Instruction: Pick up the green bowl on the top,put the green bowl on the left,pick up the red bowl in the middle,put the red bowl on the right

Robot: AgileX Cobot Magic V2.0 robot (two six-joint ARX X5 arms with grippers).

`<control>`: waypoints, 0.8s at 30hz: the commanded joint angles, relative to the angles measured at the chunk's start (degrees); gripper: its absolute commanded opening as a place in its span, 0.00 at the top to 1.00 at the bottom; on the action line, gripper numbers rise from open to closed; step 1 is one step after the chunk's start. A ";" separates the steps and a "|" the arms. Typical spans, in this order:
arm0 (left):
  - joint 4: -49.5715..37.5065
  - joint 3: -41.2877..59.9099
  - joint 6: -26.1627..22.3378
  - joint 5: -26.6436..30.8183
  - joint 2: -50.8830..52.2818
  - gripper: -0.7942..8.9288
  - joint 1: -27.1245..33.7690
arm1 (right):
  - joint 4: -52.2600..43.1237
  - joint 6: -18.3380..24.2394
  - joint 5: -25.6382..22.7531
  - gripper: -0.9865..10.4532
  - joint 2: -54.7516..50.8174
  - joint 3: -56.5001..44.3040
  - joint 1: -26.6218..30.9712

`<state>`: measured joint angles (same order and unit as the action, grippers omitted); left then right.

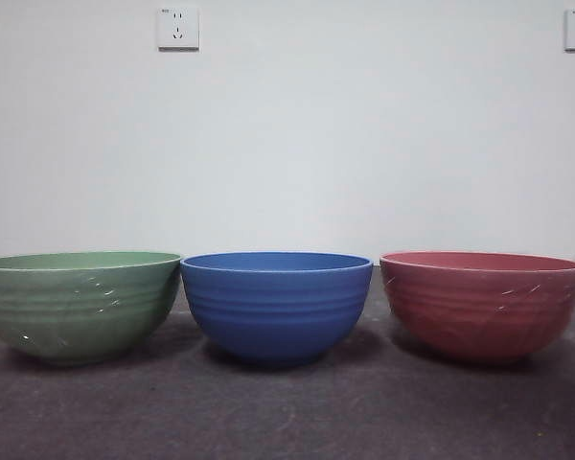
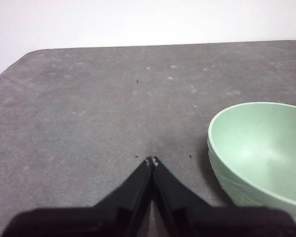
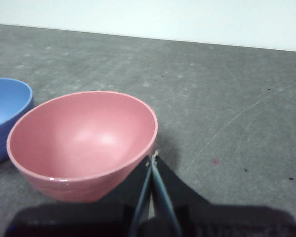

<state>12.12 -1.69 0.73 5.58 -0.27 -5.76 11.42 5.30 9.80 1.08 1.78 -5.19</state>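
Front view: three same-sized ribbed bowls stand upright in a row on a dark grey worktop [image 1: 287, 412], none stacked. The blue bowl [image 1: 276, 302] sits in the middle as the landmark; the green bowl [image 1: 77, 302] stands just beside it on one side, rims nearly touching, and the red bowl [image 1: 481, 302] just beside it on the other, with a slim gap. Judged from this layout, both placements look done, so the sensible step is for both arms to pull clear without nudging a rim. The left gripper [image 2: 152, 160] is pinched fully closed, empty, near the green bowl. The right gripper [image 3: 153, 157] is also closed and empty, tips close to the red bowl's outer wall; contact cannot be told.
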 commanded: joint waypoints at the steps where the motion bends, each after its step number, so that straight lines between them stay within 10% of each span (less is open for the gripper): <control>1: 0.07 0.76 0.63 0.07 0.15 0.92 0.15 | -0.28 -1.86 -1.73 0.91 -0.52 -0.87 -0.02; 24: 0.07 0.76 0.63 0.09 0.15 0.92 0.15 | -0.15 -5.42 -5.88 0.91 -0.20 -0.87 -0.02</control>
<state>12.12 -1.69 0.73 5.61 -0.27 -5.76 11.55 0.60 4.25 0.89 1.65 -5.19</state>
